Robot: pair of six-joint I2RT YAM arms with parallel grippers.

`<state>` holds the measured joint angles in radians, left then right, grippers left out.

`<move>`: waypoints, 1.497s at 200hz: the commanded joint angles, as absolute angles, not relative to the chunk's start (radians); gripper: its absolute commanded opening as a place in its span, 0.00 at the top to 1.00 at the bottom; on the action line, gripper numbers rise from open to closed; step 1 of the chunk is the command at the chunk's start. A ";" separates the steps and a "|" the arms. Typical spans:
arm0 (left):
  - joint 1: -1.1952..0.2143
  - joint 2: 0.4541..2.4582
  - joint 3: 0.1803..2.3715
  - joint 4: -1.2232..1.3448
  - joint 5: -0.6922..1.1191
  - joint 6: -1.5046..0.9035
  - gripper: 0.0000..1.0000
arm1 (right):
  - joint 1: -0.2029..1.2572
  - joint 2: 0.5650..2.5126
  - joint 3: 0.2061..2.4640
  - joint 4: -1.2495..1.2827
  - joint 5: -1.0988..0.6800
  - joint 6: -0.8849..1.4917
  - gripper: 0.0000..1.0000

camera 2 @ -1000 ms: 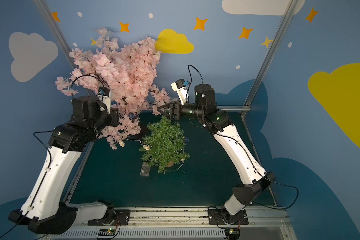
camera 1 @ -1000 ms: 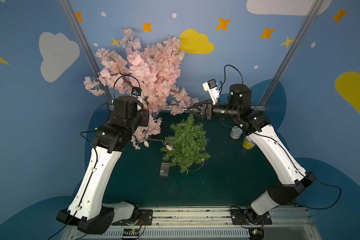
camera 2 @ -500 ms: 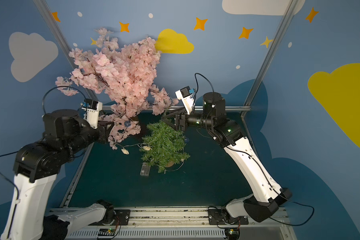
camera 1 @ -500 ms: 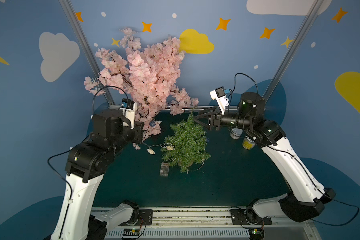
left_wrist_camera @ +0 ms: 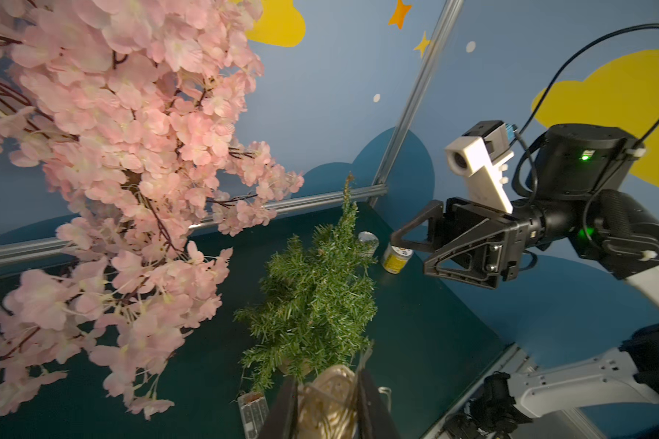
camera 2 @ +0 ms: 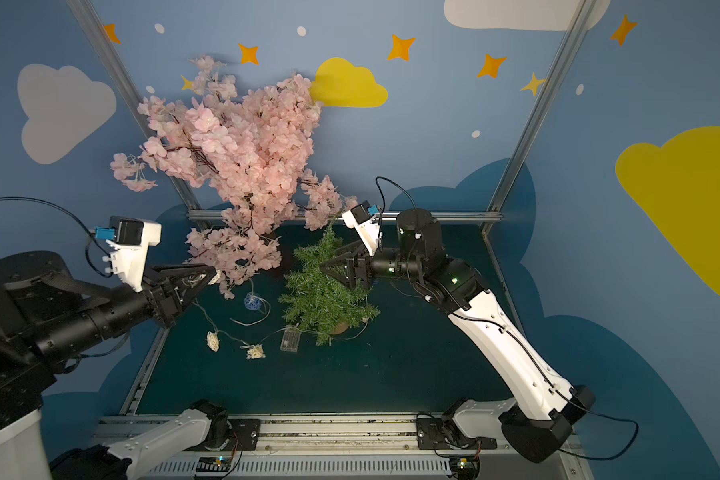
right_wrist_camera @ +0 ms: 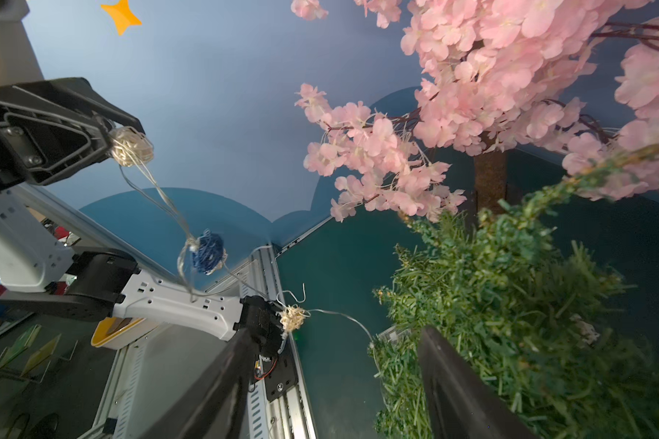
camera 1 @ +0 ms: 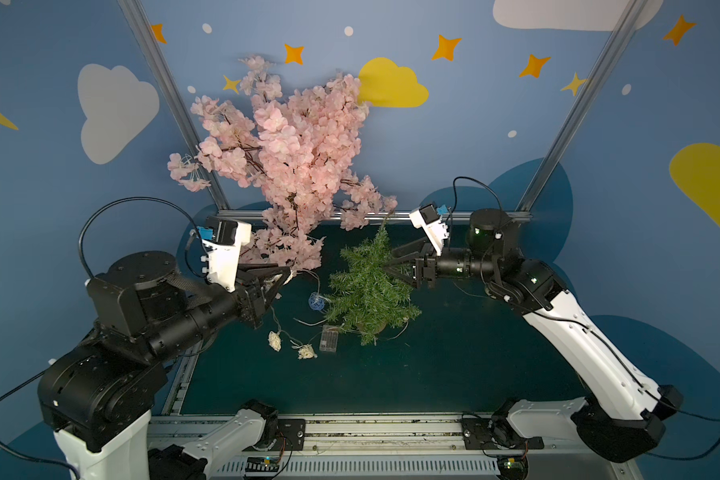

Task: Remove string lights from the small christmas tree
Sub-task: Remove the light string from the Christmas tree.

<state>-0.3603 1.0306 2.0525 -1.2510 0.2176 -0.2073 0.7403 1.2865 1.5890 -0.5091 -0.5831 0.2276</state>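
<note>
Landmark: small christmas tree, upright in its pot on the worktop.
String lights: mostly off the tree and hanging on its left-arm side. Two cream balls hang above the worktop near the pot. The battery box lies just beside the pot.
Remaining snag: a loop of pale wire shows around the pot on the tree's right-arm side.
Left gripper: raised well clear of the tree, fingers clamped on a cream ball. A blue ball hangs on the wire between this gripper and the tree.
Right gripper: fingers spread wide at the tree's upper branches, holding nothing. Whether they touch the needles, I cannot tell.
Handling, judged: the string is very light and limp. The wire is thin and likely to catch on needles. The woven balls crush easily.
Grip point, judged: a ball gives more purchase than bare wire.
Risk, judged: the tree looks light, so a snagged pull could tip it.
Clutter: blossom tree overhangs behind, and its twigs could hook the wire.
</note>
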 commanded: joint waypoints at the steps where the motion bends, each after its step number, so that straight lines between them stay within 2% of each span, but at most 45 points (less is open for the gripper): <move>1: -0.362 1.018 2.062 -1.238 0.330 -0.259 0.85 | 0.792 1.247 1.553 -0.528 -0.558 0.190 0.29; 33: -0.361 0.994 2.038 -1.193 0.360 -0.297 0.84 | 0.891 1.211 1.456 -0.479 -0.523 0.186 0.25; 74: -0.361 0.984 2.022 -1.133 0.404 -0.351 0.85 | 1.045 1.166 1.234 -0.220 -0.423 0.244 0.23; 127: -0.362 0.971 1.994 -1.071 0.418 -0.398 0.85 | 1.249 1.320 1.191 0.036 -0.209 0.167 0.21; 177: -0.362 0.961 1.969 -1.040 0.409 -0.416 0.85 | 1.296 1.453 1.183 0.259 -0.149 0.136 0.22; 218: -0.361 0.950 1.948 -1.004 0.408 -0.430 0.85 | 1.305 1.521 1.176 0.415 -0.086 0.143 0.28; 226: -0.362 0.948 1.945 -1.000 0.406 -0.434 0.85 | 1.305 1.530 1.171 0.451 -0.081 0.147 0.32; 249: -0.361 0.948 1.939 -0.995 0.386 -0.428 0.85 | 1.307 1.550 1.178 0.485 -0.095 0.164 0.56; 280: -0.362 0.945 1.918 -0.991 0.365 -0.415 0.85 | 1.316 1.531 1.160 0.470 -0.090 0.153 1.00; 299: -0.362 0.935 1.888 -0.993 0.339 -0.404 0.84 | 1.318 1.478 1.112 0.474 -0.071 0.154 1.00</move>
